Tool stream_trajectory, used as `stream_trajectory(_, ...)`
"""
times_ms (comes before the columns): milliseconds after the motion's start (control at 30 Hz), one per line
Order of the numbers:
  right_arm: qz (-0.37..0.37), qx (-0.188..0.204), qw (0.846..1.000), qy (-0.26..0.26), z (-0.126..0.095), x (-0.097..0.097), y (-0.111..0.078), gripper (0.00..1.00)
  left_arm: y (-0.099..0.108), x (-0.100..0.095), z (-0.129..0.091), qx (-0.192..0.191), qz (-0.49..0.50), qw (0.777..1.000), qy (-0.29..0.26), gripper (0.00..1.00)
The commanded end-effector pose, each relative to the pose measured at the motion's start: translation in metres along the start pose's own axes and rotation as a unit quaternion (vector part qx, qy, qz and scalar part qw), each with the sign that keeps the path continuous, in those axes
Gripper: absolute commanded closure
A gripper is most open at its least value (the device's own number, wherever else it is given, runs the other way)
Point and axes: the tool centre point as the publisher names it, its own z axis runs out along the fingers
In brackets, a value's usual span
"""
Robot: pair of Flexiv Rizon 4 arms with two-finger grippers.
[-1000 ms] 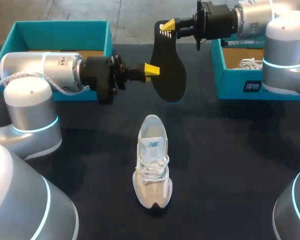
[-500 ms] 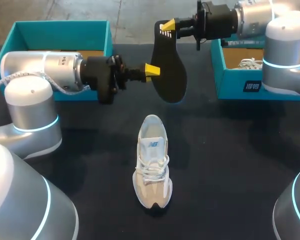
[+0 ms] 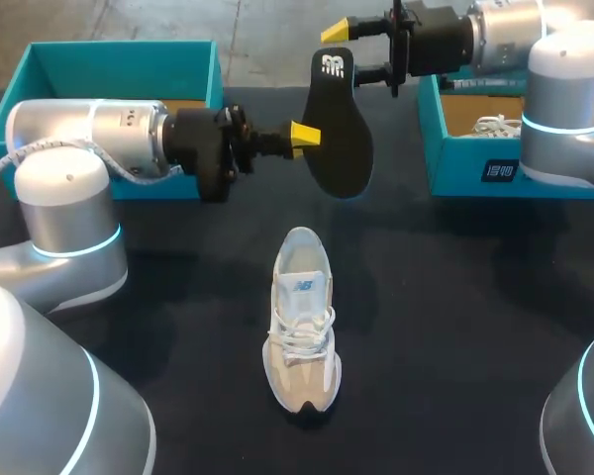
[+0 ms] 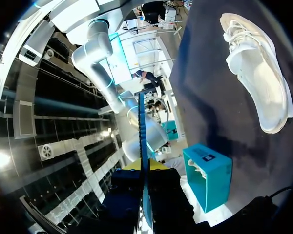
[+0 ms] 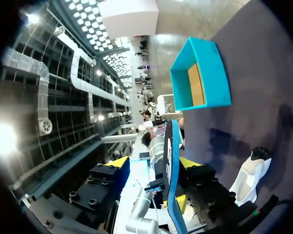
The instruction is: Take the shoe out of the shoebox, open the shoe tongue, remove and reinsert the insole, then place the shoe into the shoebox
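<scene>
The left jaws pinch the black insole (image 3: 339,139) by its long edge, holding it roughly flat in the air above the worktop (image 3: 455,297). The right jaws stand spread, the insole's heel end between them, and the white shoe (image 3: 302,322) sits on the worktop, outside the teal shoebox (image 3: 119,59)

Even overhead light casts soft shadows across the dark table (image 3: 455,297).

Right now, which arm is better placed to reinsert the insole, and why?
Left: the left gripper is shut on the insole; the right gripper stands open, its fingers clear of it.
</scene>
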Motion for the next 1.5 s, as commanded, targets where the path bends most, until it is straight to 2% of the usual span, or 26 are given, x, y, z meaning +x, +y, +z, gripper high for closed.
stream_trajectory(33,0.002,-0.009,1.0,-0.014,-0.012,0.008,-0.006,0.0,0.003,0.002,-0.005,0.0,0.001,1.0,0.0,1.0)
stream_trajectory(367,0.016,-0.032,0.999,-0.026,-0.038,0.008,-0.015,0.0,0.011,0.008,-0.025,-0.012,0.002,1.0,0.006,1.0)
stream_trajectory(633,0.023,-0.048,0.998,-0.025,-0.056,0.005,-0.032,0.0,0.018,0.004,-0.05,-0.021,0.002,1.0,0.013,1.0)
stream_trajectory(833,-0.017,-0.073,0.997,-0.036,-0.067,0.009,-0.047,0.0,0.025,-0.002,-0.072,-0.037,-0.004,0.999,0.016,1.0)
stream_trajectory(967,-0.035,-0.081,0.995,-0.04,-0.065,0.011,-0.055,0.0,0.029,-0.003,-0.086,-0.05,-0.009,0.998,0.022,1.0)
stream_trajectory(1167,-0.057,-0.085,0.994,-0.036,-0.051,0.009,-0.064,0.0,0.032,-0.004,-0.1,-0.06,-0.023,0.998,0.025,1.0)
stream_trajectory(1233,-0.048,-0.09,0.994,-0.029,-0.045,0.006,-0.067,0.0,0.031,-0.007,-0.103,-0.053,-0.039,0.997,0.026,1.0)
stream_trajectory(1500,-0.048,-0.09,0.994,-0.029,-0.045,0.006,-0.067,0.0,0.033,-0.022,-0.12,-0.038,-0.129,0.99,0.035,1.0)
